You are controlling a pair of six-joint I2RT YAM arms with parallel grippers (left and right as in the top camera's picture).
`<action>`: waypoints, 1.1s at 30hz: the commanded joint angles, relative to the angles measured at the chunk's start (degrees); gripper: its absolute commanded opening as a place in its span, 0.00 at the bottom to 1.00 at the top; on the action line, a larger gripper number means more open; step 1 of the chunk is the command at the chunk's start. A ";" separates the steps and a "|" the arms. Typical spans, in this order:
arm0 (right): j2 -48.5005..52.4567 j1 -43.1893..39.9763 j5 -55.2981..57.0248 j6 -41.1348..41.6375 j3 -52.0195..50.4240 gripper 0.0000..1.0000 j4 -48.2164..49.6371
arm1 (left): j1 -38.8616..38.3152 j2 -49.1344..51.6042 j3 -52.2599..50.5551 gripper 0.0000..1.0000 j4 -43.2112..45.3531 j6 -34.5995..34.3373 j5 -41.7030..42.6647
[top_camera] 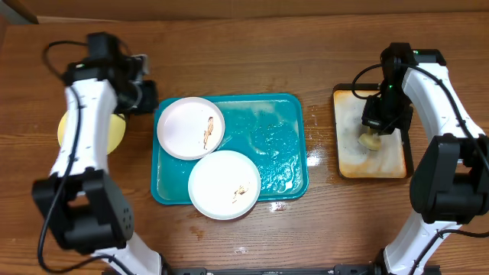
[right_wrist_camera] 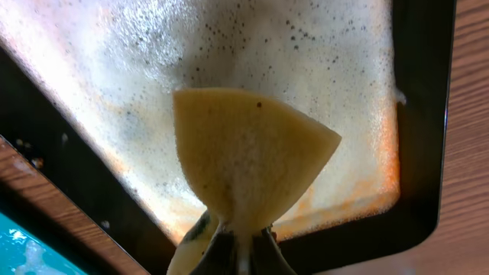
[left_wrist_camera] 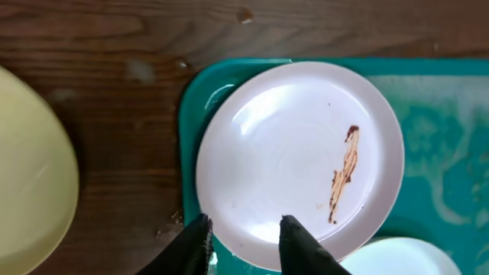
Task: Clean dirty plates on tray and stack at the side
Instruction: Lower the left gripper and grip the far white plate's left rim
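Filling the overhead view, a brown wooden table (top_camera: 252, 69) is carrying everything else, and the blue tray (top_camera: 279, 126) is lying at its middle, its right half glistening with soapy water. To the right of the blue tray, apart from it, a narrow tray (top_camera: 386, 164) with a black rim is sitting on the wood, its floor showing foam and rusty stains. Two white plates are resting inside the blue tray: the back plate (top_camera: 190, 127) is occupying the tray's back left corner, and the front plate (top_camera: 225, 184) is lying toward the tray's front edge, its rim just reaching the back plate. A yellow plate (left_wrist_camera: 30, 183) is sitting on the table to the left of the blue tray, partly hidden under the left arm. Over the narrow tray, right of the blue tray, a yellow sponge (right_wrist_camera: 244, 160) is hanging, folded and pinched. The right gripper (right_wrist_camera: 241, 244) is squeezing it, fingers pressed together on its upper end. The left gripper (left_wrist_camera: 244, 229) is hovering at the blue tray's back left corner, its fingers (left_wrist_camera: 302, 244) standing apart above the back plate's rim, not touching it. A brown smear (left_wrist_camera: 345, 172) is streaking the back plate, and another smear (top_camera: 241, 192) is marking the front plate.
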 commanded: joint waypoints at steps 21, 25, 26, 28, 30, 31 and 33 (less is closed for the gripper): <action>-1.75 0.11 -0.42 -1.20 -0.37 0.04 -0.85 | -0.68 14.78 -0.35 0.34 1.49 2.84 -3.32; -1.75 0.11 -0.42 -1.25 -0.37 0.04 -0.87 | -0.68 14.62 -0.22 0.36 1.44 4.22 -3.74; -1.75 0.11 -0.42 -1.25 -0.37 0.04 -0.87 | -0.66 14.47 -0.11 0.36 1.42 4.28 -4.00; -1.75 0.11 -0.42 -1.42 -0.37 0.04 -0.87 | -0.68 13.84 0.39 0.36 1.18 4.28 -4.22; -1.75 0.11 -0.42 -1.42 -0.37 0.04 -0.85 | -0.68 12.90 0.96 0.37 1.03 4.28 -4.15; -1.75 0.11 -0.42 -1.42 -0.37 0.04 -0.70 | -0.68 12.33 1.29 0.37 1.01 4.31 -4.15; -1.75 0.11 -0.44 -1.42 -0.37 0.04 -0.61 | -0.68 11.15 2.16 0.39 0.55 4.31 -4.33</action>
